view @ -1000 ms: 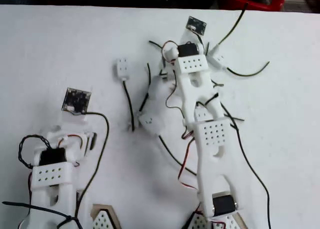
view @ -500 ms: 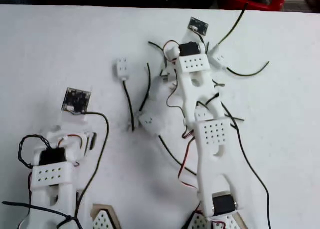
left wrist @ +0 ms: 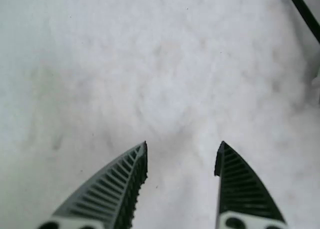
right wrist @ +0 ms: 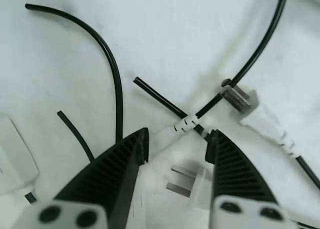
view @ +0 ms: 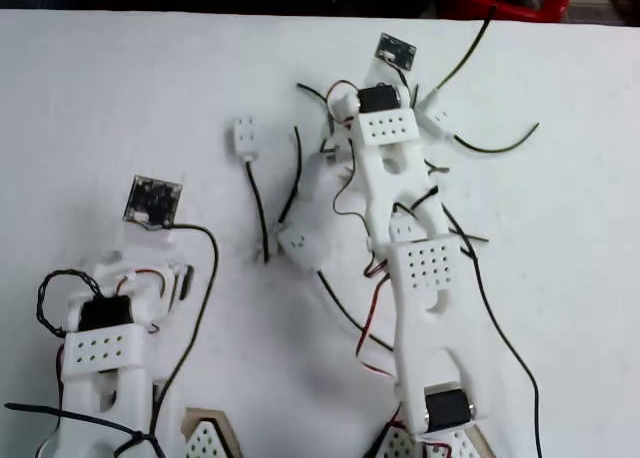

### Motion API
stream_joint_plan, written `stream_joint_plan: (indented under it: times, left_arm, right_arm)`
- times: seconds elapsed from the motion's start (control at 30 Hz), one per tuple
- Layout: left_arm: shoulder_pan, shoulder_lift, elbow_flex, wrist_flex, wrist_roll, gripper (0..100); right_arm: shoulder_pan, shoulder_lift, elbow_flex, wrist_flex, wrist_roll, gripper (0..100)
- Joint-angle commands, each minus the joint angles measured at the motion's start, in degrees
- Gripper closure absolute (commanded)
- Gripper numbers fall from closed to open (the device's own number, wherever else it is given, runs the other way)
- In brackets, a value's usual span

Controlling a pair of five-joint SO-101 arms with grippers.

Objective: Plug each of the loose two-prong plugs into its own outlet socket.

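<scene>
Plainly, the right gripper (right wrist: 178, 134) is spread wide with a white two-prong plug (right wrist: 197, 184) lying between its jaws (prongs bare); I cannot tell whether either finger touches it. A second plug (right wrist: 252, 111) lies just beyond. In the high view the right arm (view: 400, 198) stretches to the upper centre, with a white socket block (view: 245, 134) to its left. The left gripper (left wrist: 183, 146) is open over the white table (left wrist: 150, 64), holding nothing.
</scene>
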Motion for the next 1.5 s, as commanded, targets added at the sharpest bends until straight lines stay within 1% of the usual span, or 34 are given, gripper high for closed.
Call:
stream_joint_plan:
  times: [0.0, 0.13, 0.37, 0.57, 0.93, 1.0, 1.1, 1.13, 1.2, 1.3, 1.47]
  left_arm:
    - [-0.3, -0.9, -0.4, -1.3, -0.7, 77]
    - [-0.3, -0.9, -0.4, -1.3, -0.7, 77]
    - [-0.3, -0.9, -0.4, -1.3, -0.7, 77]
    - [-0.3, -0.9, -0.4, -1.3, -0.7, 77]
    - [-0.3, -0.9, -0.4, -1.3, -0.7, 77]
    - [-0.3, -0.9, -0.4, -1.2, -0.7, 77]
    - [-0.3, -0.9, -0.4, -1.2, -0.8, 77]
    - [-0.3, -0.9, -0.4, -1.2, -0.8, 77]
    - [-0.3, -1.0, -0.2, -1.3, -0.8, 77]
    - [-0.1, -1.2, 0.6, -2.5, -0.8, 77]
    - [0.0, -1.2, 0.7, -2.5, -2.9, 77]
  right_arm:
    - [-0.4, -4.8, -2.3, 0.9, 0.2, 81.5]
    - [-0.7, -8.0, -2.3, 3.3, 0.2, 81.5]
    - [-0.5, -7.9, -2.2, 2.0, 0.2, 81.5]
    - [-0.7, -1.3, -2.2, -2.9, 0.2, 81.5]
    - [-0.7, 3.9, -2.2, -2.5, 0.2, 82.0]
    - [-0.7, 3.9, -2.2, -2.5, 0.2, 84.8]
    - [-0.6, 3.6, -3.2, -2.7, 0.3, 96.4]
    - [-0.4, 3.4, -4.5, -2.2, 0.3, 99.1]
    - [-0.2, 2.8, -6.8, -0.4, 0.3, 96.8]
    - [-0.2, 1.8, -11.7, 3.6, 0.3, 98.1]
    - [-0.7, 0.7, -23.0, 11.6, 5.5, 98.1]
